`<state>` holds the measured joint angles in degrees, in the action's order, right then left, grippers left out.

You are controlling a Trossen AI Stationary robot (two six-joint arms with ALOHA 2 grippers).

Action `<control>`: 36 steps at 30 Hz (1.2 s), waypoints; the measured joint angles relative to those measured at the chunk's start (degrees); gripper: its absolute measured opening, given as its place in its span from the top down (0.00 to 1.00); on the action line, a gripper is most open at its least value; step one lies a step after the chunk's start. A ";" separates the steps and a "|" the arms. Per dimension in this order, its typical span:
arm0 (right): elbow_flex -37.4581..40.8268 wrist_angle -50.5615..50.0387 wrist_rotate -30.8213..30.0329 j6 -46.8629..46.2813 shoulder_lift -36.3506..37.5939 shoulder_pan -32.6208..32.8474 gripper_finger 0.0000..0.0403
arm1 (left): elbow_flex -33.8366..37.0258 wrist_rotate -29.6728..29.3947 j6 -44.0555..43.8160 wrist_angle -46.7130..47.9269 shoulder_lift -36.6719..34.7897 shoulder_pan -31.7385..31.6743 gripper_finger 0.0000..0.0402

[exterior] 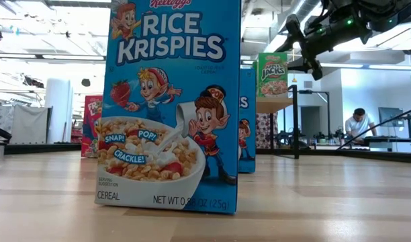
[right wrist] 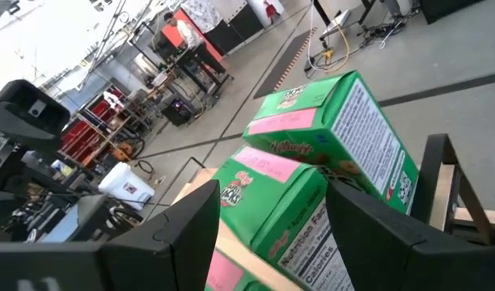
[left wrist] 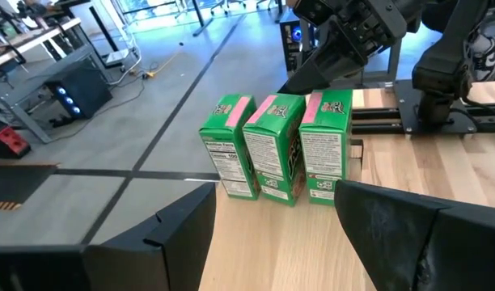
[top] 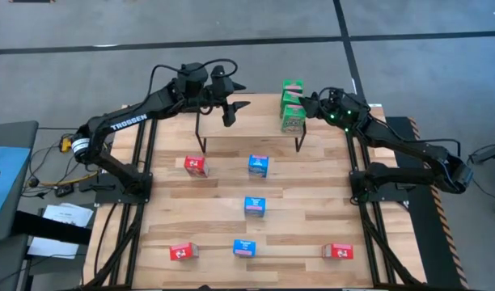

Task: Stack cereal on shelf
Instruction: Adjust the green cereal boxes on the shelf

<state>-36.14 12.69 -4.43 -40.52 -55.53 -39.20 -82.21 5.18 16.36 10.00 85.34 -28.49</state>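
Nine cereal boxes show in the high view: three green, three blue, three red. The three green boxes (top: 292, 105) stand upright in a tight row, side by side, at the right end of the shelf (top: 255, 117), whose light wood top sits on thin black legs at the far edge of the surface (top: 312, 210). The three blue boxes (top: 255, 206) and three red boxes (top: 196, 166) are spread over the surface in front of the shelf, well apart from one another. In the low view the nearest blue box reads "Kellogg's Rice Krispies", "Snap! Pop! Crackle!", "Cereal" and "Net wt", and the green box on the shelf seems to read "Jacks", though only part of the word is clear. "Trossen" is printed on the left arm. The right end effector (top: 312, 103) is at the green row, fingers spread with the boxes just ahead of them, gripping nothing. The left end effector (top: 235, 105) hangs above the left part of the shelf, released and empty, facing the green boxes. A person stands in the room far behind the surface.
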 joint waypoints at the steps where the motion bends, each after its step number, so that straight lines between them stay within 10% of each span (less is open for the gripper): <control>1: 0.00 0.00 0.00 0.01 0.00 0.00 0.38 | 0.00 0.01 0.00 0.00 0.00 0.00 0.40; 36: -1.09 -3.73 5.54 2.00 1.86 -0.75 0.38 | 0.00 -1.12 -0.02 0.00 0.02 0.00 0.40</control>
<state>-37.23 8.96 1.11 -38.52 -53.67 -39.95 -82.21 4.05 16.34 10.00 85.36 -28.49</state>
